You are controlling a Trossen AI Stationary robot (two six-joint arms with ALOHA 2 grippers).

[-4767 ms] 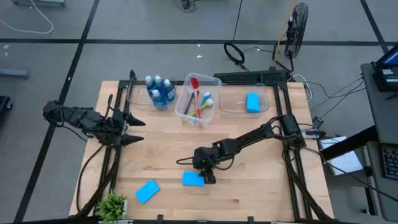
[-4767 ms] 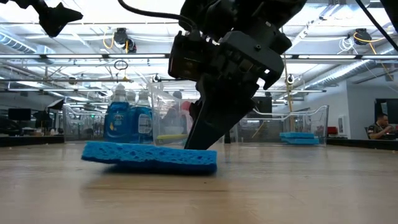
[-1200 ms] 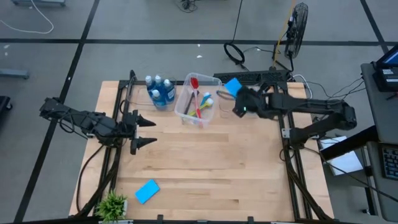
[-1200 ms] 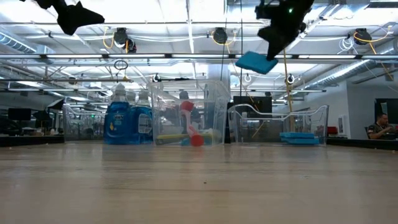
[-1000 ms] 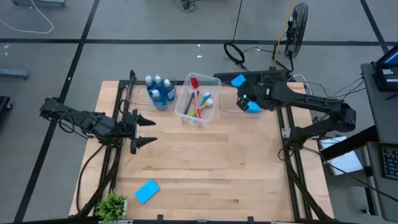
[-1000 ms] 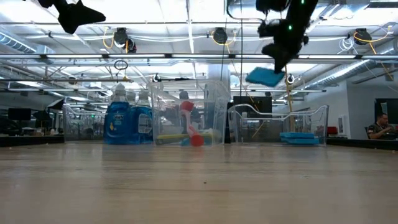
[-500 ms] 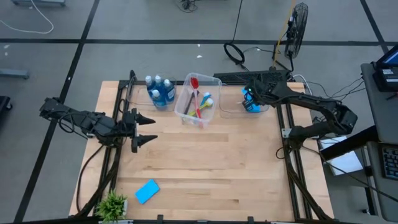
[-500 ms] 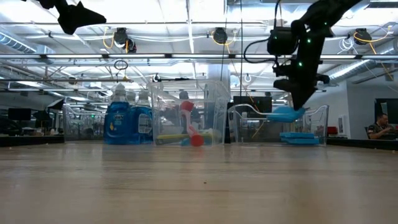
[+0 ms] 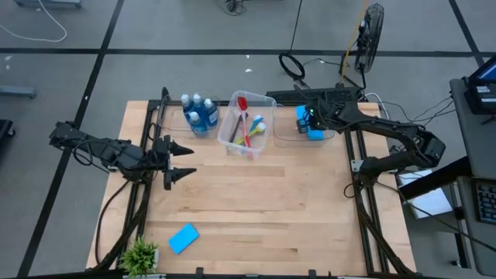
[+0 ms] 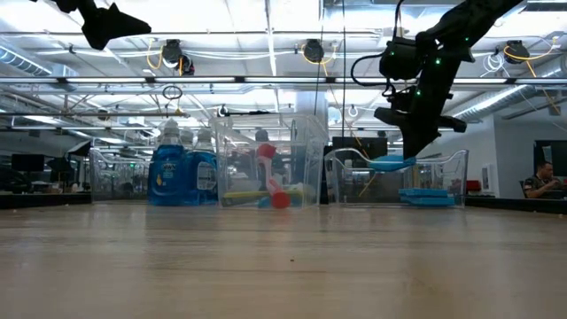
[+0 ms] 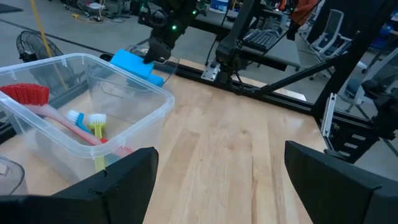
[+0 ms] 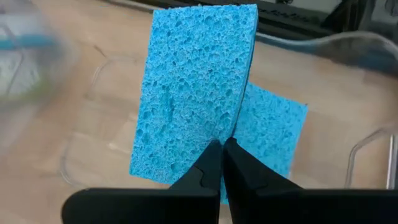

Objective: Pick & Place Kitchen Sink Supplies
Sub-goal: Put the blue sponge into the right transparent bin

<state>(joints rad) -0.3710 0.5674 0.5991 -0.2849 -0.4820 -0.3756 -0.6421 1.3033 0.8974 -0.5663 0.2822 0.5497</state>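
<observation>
My right gripper (image 9: pixel 308 120) hangs over the clear bin at the far right (image 9: pixel 285 133), shut on a flat bright-blue sponge (image 12: pixel 193 93). In the low view that sponge (image 10: pixel 388 164) sits at about the height of the bin's rim. A second sponge (image 12: pixel 277 134) lies flat on the bin's floor beneath it. A third sponge (image 9: pixel 183 238) lies flat on the table near the front left. My left gripper (image 9: pixel 182 159) is open in the air over the table's left side, holding nothing. My right gripper pinches the sponge between its two fingers (image 12: pixel 211 165) at one end, close to a corner (image 12: pixel 231 134). The fingers come from above, pointing down. The sponge is lifted clear and reaches out beyond the fingertips, above the sponge in the bin.
Blue soap bottles (image 9: pixel 200 112) stand in the far-left clear bin. The middle bin (image 9: pixel 232 143) holds red, yellow-green and blue brushes (image 9: pixel 248 124). A small potted plant (image 9: pixel 139 254) stands at the front left corner. Bare wood lies across the table's middle and near right.
My right gripper has shut on the sponge and carried it up and across to the far-right bin. The sponge has risen from the table to about rim height and has turned about in the hold.
</observation>
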